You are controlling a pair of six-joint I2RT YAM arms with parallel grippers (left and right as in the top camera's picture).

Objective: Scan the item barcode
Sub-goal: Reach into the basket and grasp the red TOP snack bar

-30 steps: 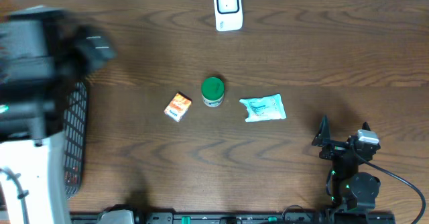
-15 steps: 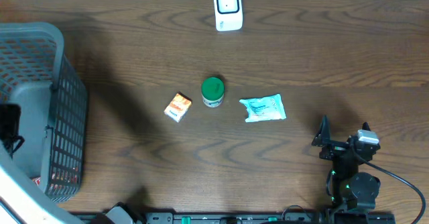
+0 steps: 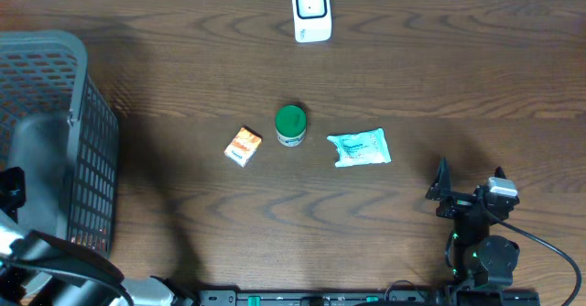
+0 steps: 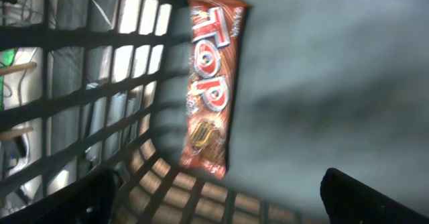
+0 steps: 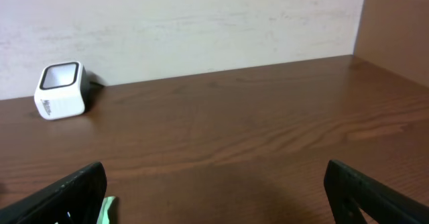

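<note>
Three items lie mid-table: an orange box (image 3: 244,147), a green-lidded jar (image 3: 290,125) and a white-and-teal packet (image 3: 359,147). The white barcode scanner (image 3: 311,11) stands at the far edge and also shows as the scanner (image 5: 62,90) in the right wrist view. My right gripper (image 3: 470,180) rests open near the front right, nothing between its fingers; a corner of the packet (image 5: 107,208) shows by its left finger. My left gripper (image 4: 221,210) is open inside the basket, hovering over a red "TOP" snack bar (image 4: 211,83) without touching it.
A grey mesh basket (image 3: 87,159) fills the left side of the table, with my left arm (image 3: 41,260) reaching in from the front-left corner. A wall runs behind the scanner.
My left arm has swung from over the basket's far side to the front-left corner, uncovering the basket. The right arm and the table items have not moved.
</note>
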